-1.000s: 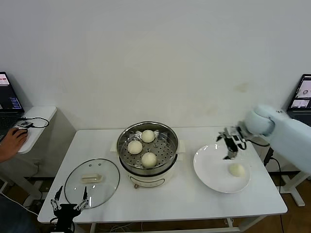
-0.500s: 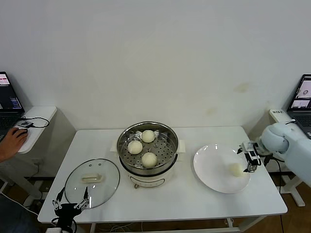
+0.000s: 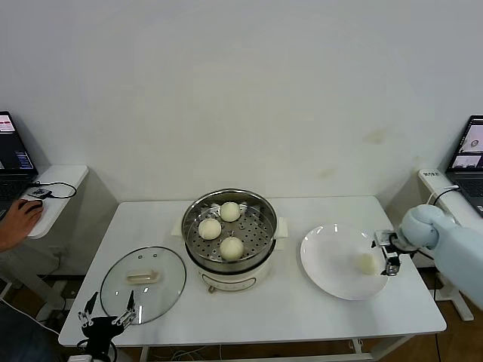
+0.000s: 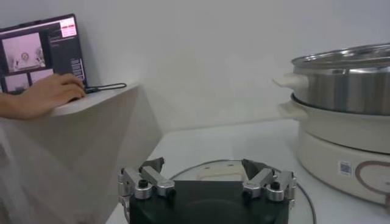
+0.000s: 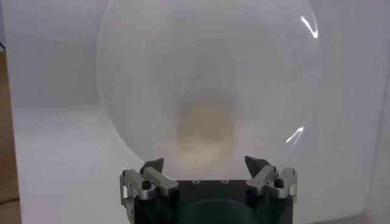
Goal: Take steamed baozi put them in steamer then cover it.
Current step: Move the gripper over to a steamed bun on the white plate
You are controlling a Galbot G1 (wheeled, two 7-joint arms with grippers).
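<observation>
Three steamed baozi [image 3: 232, 248] lie in the steel steamer [image 3: 259, 240] at the table's middle. A fourth baozi [image 3: 367, 263] rests on the right part of the white plate [image 3: 332, 256]. My right gripper [image 3: 388, 256] is open, low at the plate's right edge, just beside that bun. In the right wrist view the bun [image 5: 205, 131] lies just ahead of the spread fingers of this gripper [image 5: 204, 165]. The glass cover [image 3: 143, 279] lies flat at the front left. My left gripper [image 3: 108, 317] waits open at the table's front edge, just short of the cover [image 4: 237, 173].
The steamer's pot and cream base [image 4: 347, 79] rise to one side of the left wrist view. A side table [image 3: 56, 188] at the far left holds a laptop, with a person's hand [image 3: 19, 219] on a mouse. Another laptop [image 3: 472, 147] stands at the far right.
My right gripper has swung from above the plate's far edge down and out to the plate's right side, ending beside the bun. The left arm has barely moved.
</observation>
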